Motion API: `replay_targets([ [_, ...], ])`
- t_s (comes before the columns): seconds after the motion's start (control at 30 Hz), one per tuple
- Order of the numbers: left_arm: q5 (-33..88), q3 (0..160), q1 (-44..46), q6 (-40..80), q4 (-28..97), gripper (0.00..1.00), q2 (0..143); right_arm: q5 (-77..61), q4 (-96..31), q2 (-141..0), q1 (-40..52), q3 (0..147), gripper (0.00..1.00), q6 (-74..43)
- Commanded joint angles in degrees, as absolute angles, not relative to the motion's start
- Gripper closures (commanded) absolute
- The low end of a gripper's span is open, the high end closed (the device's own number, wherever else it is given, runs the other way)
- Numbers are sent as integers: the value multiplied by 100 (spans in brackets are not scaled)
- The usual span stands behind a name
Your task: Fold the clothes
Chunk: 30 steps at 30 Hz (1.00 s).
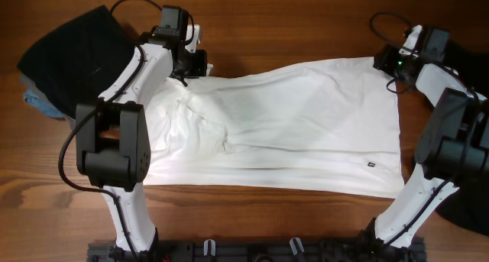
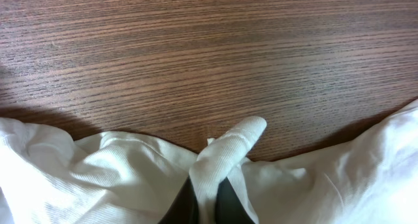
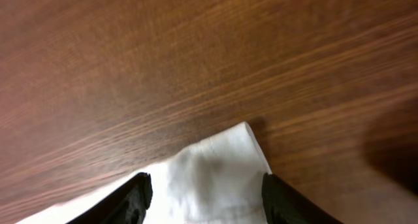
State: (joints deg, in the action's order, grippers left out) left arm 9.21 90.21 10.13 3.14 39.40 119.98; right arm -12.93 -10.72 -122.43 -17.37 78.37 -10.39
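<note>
Where the table (image 1: 252, 216) lies closest to the arm bases, a strip of bare wood runs along the near hem of the shirt (image 1: 306, 124). The shirt is spread flat across the middle, its small black tag (image 1: 370, 165) close to the near right corner. Its right edge falls straight, with open wood between it and the right arm. Its left part is rumpled and partly hidden under the left arm's dark link. At the far left edge, the left gripper (image 2: 208, 203) is pressed together on a raised fold of the white fabric, and its wrist view shows only bare wood beyond that pinch. At the far right corner, the right gripper (image 3: 209, 198) stands spread, one finger (image 3: 134, 201) on each side of the corner, which lies on the wood between them. A black garment (image 1: 76, 48) is heaped at the table's far left, over a bit of blue cloth (image 1: 38, 101), just beside the left arm. A dark shape (image 1: 470, 212) shows at the right edge, behind the right arm.
</note>
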Motion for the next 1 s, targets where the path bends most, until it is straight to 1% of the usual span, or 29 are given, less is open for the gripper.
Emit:
replay_targets([
  [0.0,891,9028,1039,370,3920,96,11806,-615,-930,-12442,-1623,7918,37,-932],
  [0.07,888,9028,1039,370,3920,96,11806,-451,-805,-12442,-1612,7918,36,-884],
  [0.23,891,9028,1039,370,3920,96,11806,-336,-550,-12466,-1612,7918,38,-875],
  [0.4,891,9028,1039,370,3918,96,11806,-502,-543,-12656,-1601,7918,49,-875],
  [0.43,888,9028,1039,370,3916,96,11806,-523,-556,-12704,-1592,7918,49,-878],
  [0.53,891,9028,1039,370,3918,96,11806,-582,-585,-12796,-1555,7918,53,-875],
  [0.7,888,9028,1039,370,3913,96,11806,-576,-657,-12772,-1525,7918,81,-755],
  [0.73,888,9028,1039,370,3911,96,11806,-576,-674,-12755,-1533,7918,88,-764],
  [0.83,888,9028,1039,370,3905,96,11806,-578,-786,-12613,-1570,7918,96,-875],
  [0.97,878,9037,1037,342,3765,96,11789,-580,-930,-12243,-1651,7918,96,-1076],
])
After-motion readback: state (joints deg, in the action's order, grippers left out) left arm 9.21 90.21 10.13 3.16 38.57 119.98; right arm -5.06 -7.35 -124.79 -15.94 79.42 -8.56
